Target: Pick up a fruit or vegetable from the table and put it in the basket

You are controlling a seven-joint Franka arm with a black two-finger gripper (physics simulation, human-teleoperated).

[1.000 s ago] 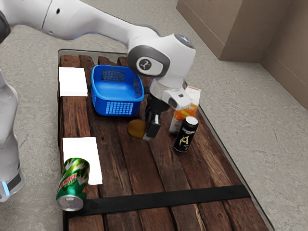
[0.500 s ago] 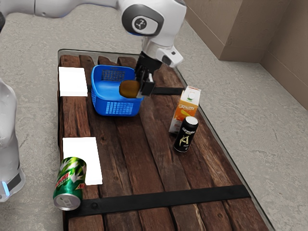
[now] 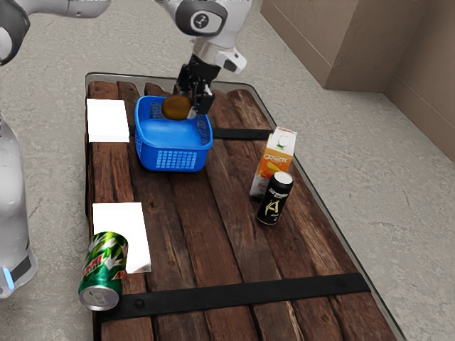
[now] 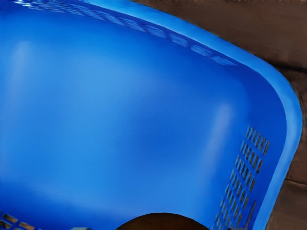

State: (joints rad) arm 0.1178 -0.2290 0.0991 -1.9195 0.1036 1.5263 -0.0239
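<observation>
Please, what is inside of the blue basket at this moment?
In the basket, I see its smooth blue floor, and nothing lies on the visible part. The brown roundish item is held above it; what this item covers in each view, I cannot see there.

The exterior view looks down from beside the arm (image 3: 226,32) — the wrist view, closer, faces into the basket (image 4: 293,120) both share.
</observation>
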